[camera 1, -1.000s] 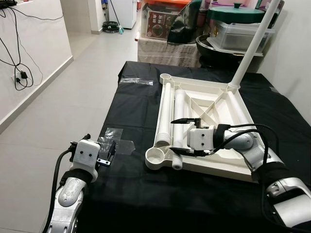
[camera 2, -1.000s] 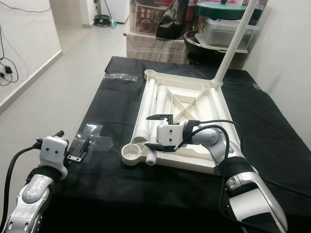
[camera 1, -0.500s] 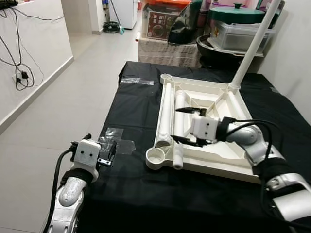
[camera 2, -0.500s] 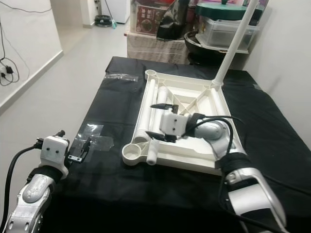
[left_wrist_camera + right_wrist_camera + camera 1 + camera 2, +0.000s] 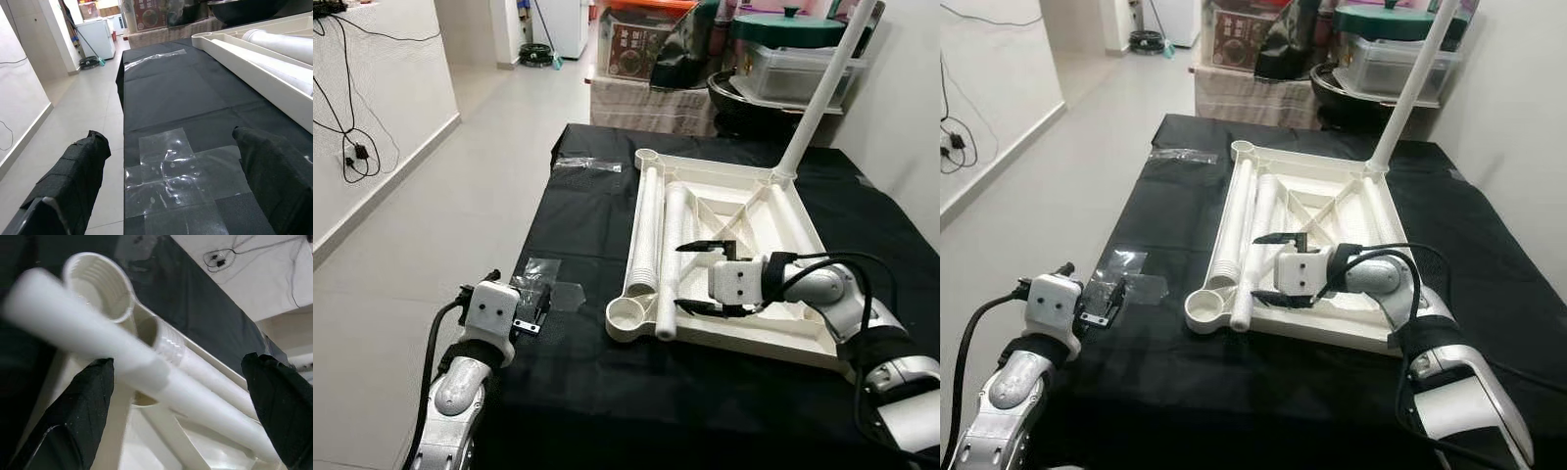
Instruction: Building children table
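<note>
Risk: loose leg tube (image 5: pixel 668 262), lying in upturned white tabletop (image 5: pixel 798 220) mid-bench with its end over the near rim, may roll or slip off if nudged off-centre; right hand (image 5: pixel 703 278) wide open, fingers both to the right of the tube, gripping nothing; left hand (image 5: pixel 530 311) open, idle over clear tape (image 5: pixel 540 282) at bench's left edge.

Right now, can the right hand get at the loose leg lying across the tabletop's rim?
Probably yes: the right hand is open beside the loose leg, nothing between them.
</note>
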Robot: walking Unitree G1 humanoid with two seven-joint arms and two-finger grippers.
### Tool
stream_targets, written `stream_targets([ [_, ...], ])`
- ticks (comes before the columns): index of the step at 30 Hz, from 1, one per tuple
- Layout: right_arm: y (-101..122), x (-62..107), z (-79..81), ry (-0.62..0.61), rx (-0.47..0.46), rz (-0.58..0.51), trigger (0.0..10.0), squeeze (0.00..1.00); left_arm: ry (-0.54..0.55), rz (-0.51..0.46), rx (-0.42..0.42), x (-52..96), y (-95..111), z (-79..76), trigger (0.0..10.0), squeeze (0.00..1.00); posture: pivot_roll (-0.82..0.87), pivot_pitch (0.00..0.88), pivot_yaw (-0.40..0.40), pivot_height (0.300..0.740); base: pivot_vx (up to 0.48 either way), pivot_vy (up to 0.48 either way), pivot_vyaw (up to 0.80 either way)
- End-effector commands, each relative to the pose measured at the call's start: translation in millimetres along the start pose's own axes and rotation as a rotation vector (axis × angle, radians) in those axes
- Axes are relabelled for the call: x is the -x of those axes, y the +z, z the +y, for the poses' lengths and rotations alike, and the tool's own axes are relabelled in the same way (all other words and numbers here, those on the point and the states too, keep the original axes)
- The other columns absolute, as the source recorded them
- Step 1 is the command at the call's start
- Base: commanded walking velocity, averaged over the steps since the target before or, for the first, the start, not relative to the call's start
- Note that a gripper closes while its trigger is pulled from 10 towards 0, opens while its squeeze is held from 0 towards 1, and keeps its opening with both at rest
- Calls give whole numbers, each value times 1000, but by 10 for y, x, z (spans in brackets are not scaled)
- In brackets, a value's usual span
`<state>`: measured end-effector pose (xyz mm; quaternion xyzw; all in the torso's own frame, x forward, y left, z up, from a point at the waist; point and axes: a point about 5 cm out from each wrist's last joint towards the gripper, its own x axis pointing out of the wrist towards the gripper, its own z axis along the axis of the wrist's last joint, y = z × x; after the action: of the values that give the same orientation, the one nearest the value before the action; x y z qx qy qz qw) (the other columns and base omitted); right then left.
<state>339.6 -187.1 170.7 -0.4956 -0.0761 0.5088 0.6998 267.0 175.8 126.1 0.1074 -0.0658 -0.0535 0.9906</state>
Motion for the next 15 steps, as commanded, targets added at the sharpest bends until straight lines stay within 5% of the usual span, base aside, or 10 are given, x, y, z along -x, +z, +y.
stream_targets([
  [1, -3, -39, 103, 45, 8, -6, 10000, 0, -10, 4, 1, 2, -25, -15, 10000, 0, 57, 0, -108, 740, 0, 0, 0],
  [15, 80, -217, 210, -1, 7, -59, 10000, 0, -2, 8, 4, 20, -36, -25, 10000, 0, 58, 0, -115, 740, 0, 0, 0],
])
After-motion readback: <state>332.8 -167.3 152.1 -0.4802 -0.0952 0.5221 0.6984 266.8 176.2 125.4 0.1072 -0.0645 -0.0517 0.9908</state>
